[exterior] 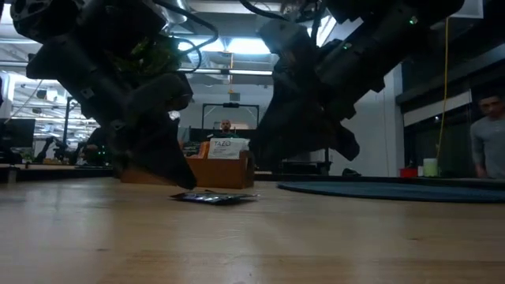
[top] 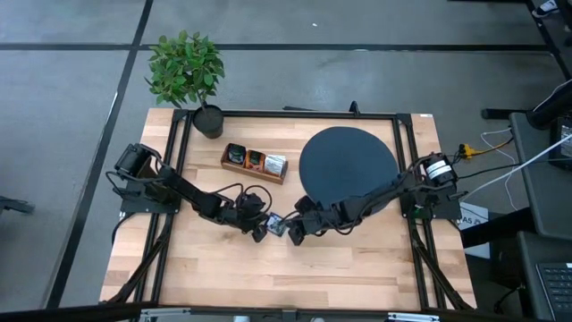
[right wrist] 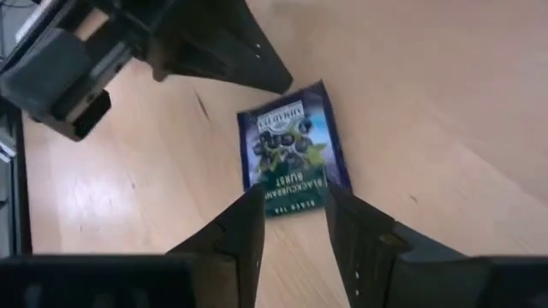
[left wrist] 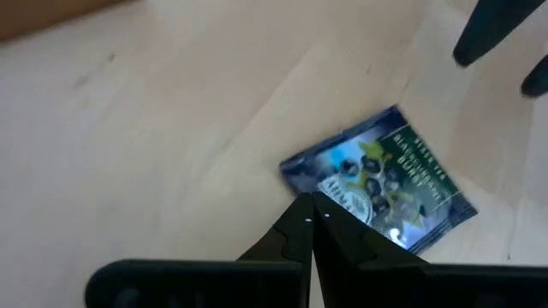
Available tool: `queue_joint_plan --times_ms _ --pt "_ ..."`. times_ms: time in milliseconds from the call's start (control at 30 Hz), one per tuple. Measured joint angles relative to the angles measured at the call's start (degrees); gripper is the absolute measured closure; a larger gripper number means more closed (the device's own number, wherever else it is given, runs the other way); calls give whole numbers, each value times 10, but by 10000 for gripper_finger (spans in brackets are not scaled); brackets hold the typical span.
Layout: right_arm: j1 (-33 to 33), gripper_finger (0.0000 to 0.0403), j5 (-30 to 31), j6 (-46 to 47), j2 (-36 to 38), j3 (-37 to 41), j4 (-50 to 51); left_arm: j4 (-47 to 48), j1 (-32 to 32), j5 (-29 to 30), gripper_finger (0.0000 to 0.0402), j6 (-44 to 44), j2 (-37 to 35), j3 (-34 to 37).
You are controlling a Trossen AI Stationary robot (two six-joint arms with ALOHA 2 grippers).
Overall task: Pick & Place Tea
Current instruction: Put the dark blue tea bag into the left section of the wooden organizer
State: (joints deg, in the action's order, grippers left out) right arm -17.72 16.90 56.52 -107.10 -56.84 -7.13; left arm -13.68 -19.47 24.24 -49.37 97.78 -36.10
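Note:
A dark blue-and-green tea sachet [top: 275, 224] [exterior: 213, 197] [left wrist: 385, 184] [right wrist: 291, 145] lies flat on the wooden table between my two grippers. My left gripper [top: 261, 230] [exterior: 186, 183] [left wrist: 310, 204] is shut, and its tips are down at the sachet's left edge. My right gripper [top: 292, 234] [right wrist: 295, 224] is open and raised off the table on the sachet's right. In its wrist view its two fingers stand on either side of the sachet's near end without touching it. My left gripper's shut fingertips [left wrist: 301, 214] rest on the sachet's edge nearest that arm [left wrist: 330, 190]. They come slanting down from the table's left. The sachet stays flat on the wood.
A long wooden tray [top: 229, 165] holding a few sachets stands behind the grippers, a big black disc [top: 349, 165] to its right, and a potted plant [top: 188, 72] at the far left corner. Bare wood [top: 268, 277] lies toward the near edge. A person [exterior: 489, 142] stands beyond the table.

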Motion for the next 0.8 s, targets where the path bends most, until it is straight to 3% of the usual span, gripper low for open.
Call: queue_joint_plan --times_ms 167,333,800 --pt "-10 274 15 -16 -1 0 -12 -20 0 8 399 36 -16 -1" --pt "-16 274 15 -16 -1 0 -14 -19 0 -33 399 73 -33 -1" --pt "-24 274 41 -13 -1 0 -24 -10 1 -55 399 76 -9 0"
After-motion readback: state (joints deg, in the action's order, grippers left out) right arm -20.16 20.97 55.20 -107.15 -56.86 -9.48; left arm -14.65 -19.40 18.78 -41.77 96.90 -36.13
